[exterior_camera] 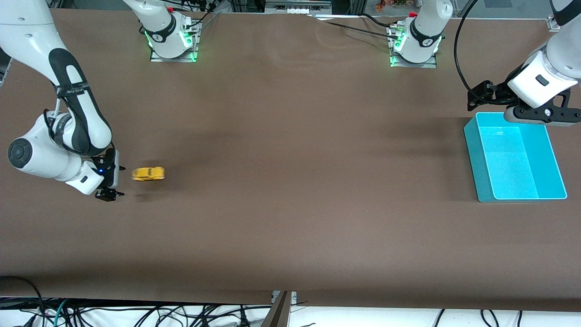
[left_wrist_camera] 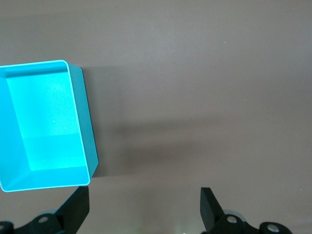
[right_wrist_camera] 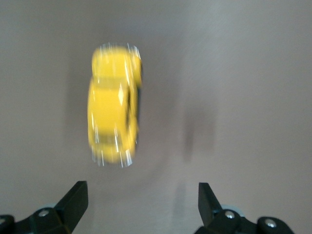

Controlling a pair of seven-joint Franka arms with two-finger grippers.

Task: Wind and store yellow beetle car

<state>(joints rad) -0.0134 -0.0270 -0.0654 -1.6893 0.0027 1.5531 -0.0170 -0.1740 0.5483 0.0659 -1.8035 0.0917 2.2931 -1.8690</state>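
The yellow beetle car [exterior_camera: 148, 173] sits on the brown table [exterior_camera: 290, 204] toward the right arm's end, well away from every edge, and it looks smeared in the right wrist view only. It is free of any grip.

The right claw [exterior_camera: 110, 181] is low over the table just beside the car, on the side toward the right arm's end. Its two dark fingers [right_wrist_camera: 73, 202] stand wide apart with nothing between them, and the car lies a little way off from their tips.

The left claw [exterior_camera: 538, 116] hangs over the edge of the blue bin [exterior_camera: 472, 154] that lies farthest from the front camera, at the left arm's end of the table. Its fingers [left_wrist_camera: 210, 207] are also spread wide and hold nothing; this arm waits. The bin [left_wrist_camera: 83, 112] is an open rectangular tub with nothing visible inside it.
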